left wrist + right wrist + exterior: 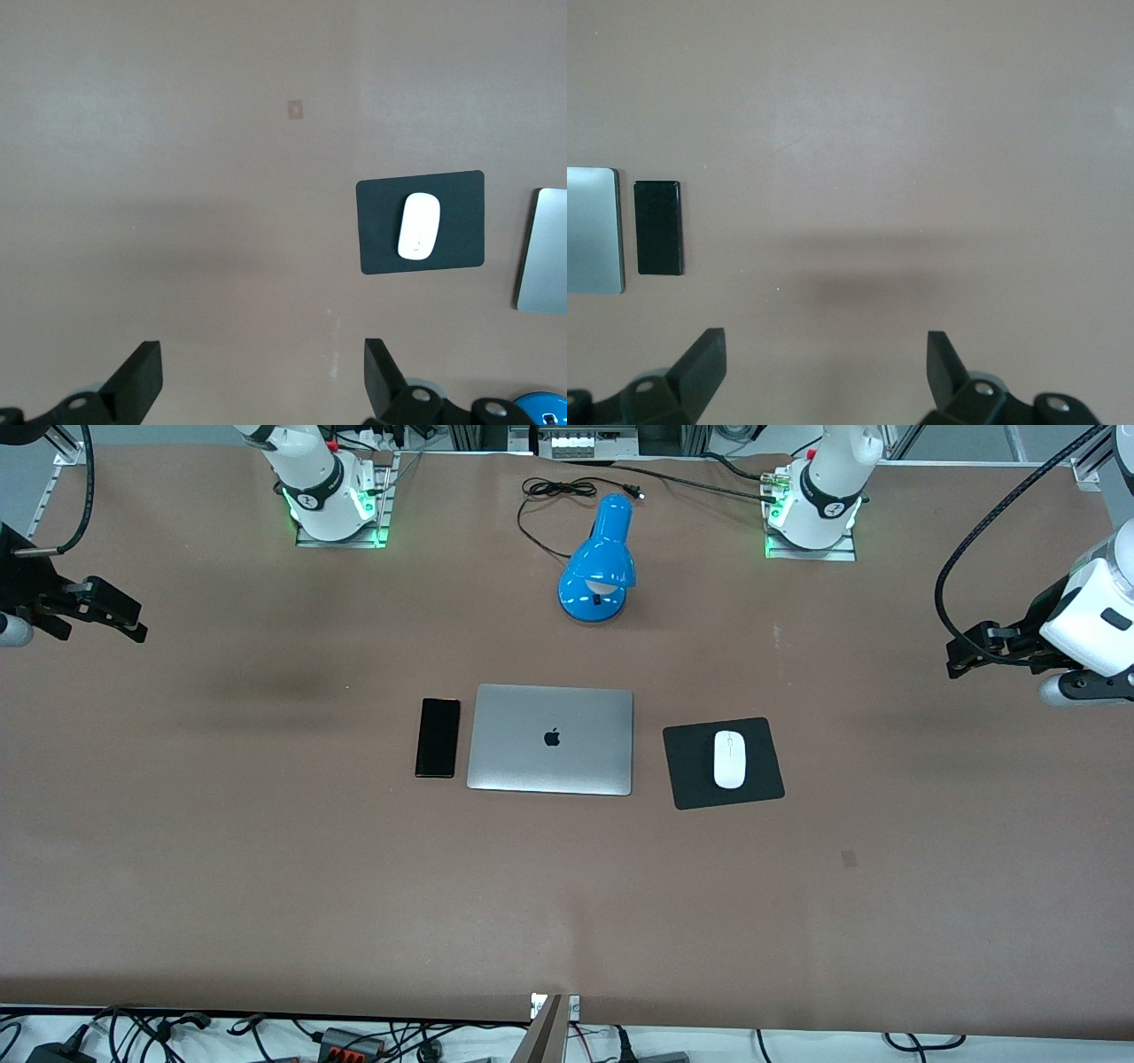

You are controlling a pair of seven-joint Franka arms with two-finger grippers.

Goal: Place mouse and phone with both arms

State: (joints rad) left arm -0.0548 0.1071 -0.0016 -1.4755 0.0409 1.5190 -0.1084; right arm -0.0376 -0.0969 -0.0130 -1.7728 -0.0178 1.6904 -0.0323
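Front view: the phone (438,738) is seen at centre frame, just beside the closed laptop (550,739); the mouse (729,758) rests on the black mouse pad (685,766) right of centre. A blue lamp (601,561) is shown whole only here. The right gripper (133,618) sits at the frame's left edge, the left gripper (966,654) at its right edge.

Left wrist view: the left gripper (262,381) is spread wide and empty at the bottom; mouse (418,226) on pad (376,230) is seen mid-right.

Right wrist view: the right gripper (826,370) is spread wide and empty; the phone (659,227) is seen mid-left.
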